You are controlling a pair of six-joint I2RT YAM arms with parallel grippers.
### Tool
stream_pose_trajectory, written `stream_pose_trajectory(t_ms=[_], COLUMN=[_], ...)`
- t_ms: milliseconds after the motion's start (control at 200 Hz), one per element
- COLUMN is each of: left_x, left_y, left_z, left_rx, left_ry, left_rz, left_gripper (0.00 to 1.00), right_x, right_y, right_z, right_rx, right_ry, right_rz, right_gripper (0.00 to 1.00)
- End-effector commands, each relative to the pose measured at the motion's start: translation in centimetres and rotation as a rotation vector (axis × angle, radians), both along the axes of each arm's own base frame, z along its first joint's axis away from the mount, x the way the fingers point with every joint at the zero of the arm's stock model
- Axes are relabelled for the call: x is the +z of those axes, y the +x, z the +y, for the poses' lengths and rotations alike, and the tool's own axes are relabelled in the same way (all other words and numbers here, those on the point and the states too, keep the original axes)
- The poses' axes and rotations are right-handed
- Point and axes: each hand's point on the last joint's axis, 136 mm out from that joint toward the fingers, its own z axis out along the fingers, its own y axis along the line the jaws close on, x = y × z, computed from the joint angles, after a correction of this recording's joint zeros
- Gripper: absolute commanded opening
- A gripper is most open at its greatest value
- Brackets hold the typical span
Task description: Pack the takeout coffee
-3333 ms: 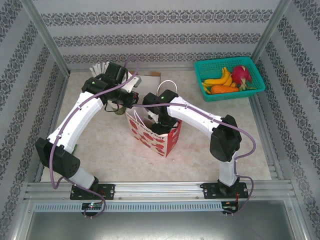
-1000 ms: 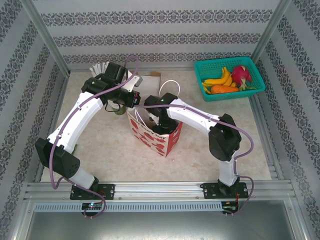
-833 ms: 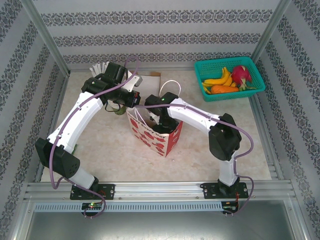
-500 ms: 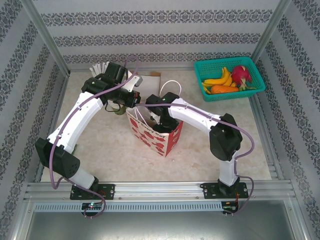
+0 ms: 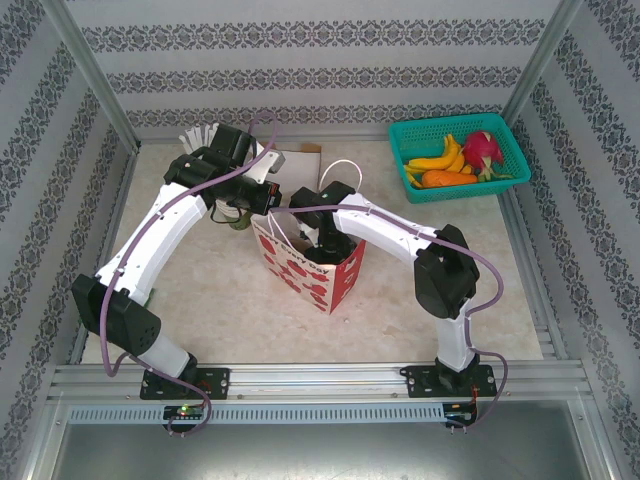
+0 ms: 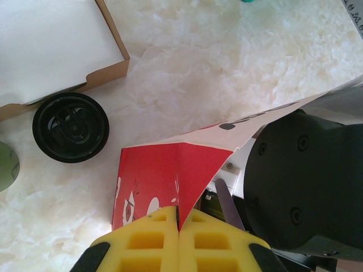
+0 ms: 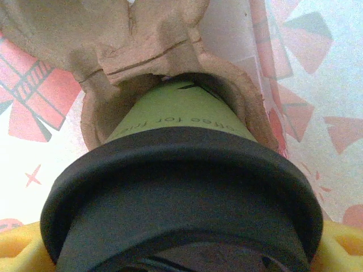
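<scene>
The likeliest trouble is a tipped cup. The coffee cup (image 7: 181, 116) has its base inside the rim of a well in the cardboard holder (image 7: 142, 39) at the bottom of the paper bag (image 5: 308, 262). That rim looks crumpled, so the base may catch on it, and the cup could topple if it is let go before it sits flat. The right gripper (image 7: 181, 249) reaches down inside the bag and holds the cup in a wide grip, its yellow pads (image 7: 17, 252) on either side of the black lid (image 7: 181, 181) (a grip that high might also work the lid loose if it twists). The cup points straight out from that gripper, lid nearest the wrist and base farthest, touching the holder. The left gripper (image 6: 178, 229) is pinched tight on the bag's top edge, which holds the mouth open. If the paper slips free, the wall could fold onto the right arm, and the bag might drag across the surface (image 6: 238, 73) when the arm pulls out.
</scene>
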Motion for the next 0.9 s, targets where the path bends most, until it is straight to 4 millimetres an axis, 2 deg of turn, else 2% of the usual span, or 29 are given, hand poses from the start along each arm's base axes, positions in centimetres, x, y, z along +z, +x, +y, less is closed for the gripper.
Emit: stream_pose_trajectory(t_ms=[0,150,460,529,674,729,799,899], left_x=[0.8,0.7,1.4,1.7,1.7,1.5,1.2,0.7], left_y=[0.4,0.4,0.0,0.1,0.3,0.3,0.4,1.0], left_z=[-0.1,-0.3,-1.8,-1.7,-1.1,-0.9,-0.6,0.3], left_rx=[0.005,0.003,-0.059,-0.056,-0.035,-0.031,-0.014,0.039], left_ry=[-0.022,-0.034,-0.116,-0.113,-0.078,-0.070,-0.054,-0.009], left_rz=[-0.019,-0.014,0.001,-0.017,-0.037,-0.032,-0.025,-0.029], left_gripper=[0.00,0.00,0.00,0.00,0.00,0.00,0.00,0.00], right_x=[-7.0,-7.1,-4.0,-4.3,-6.9,-7.1,-6.0,-3.3], right_y=[0.4,0.9,3.0,3.1,2.2,2.0,2.4,3.2], right_z=[-0.5,-0.4,1.7,1.7,0.0,-0.2,0.1,0.8], right_rx=[-0.027,-0.036,-0.052,-0.057,-0.062,-0.060,-0.057,-0.059], right_ry=[-0.087,-0.084,-0.003,-0.009,-0.079,-0.088,-0.071,-0.026], right_rz=[0.063,0.055,-0.019,-0.018,0.029,0.036,0.010,-0.038], right_gripper=[0.41,0.41,0.45,0.46,0.47,0.49,0.51,0.56])
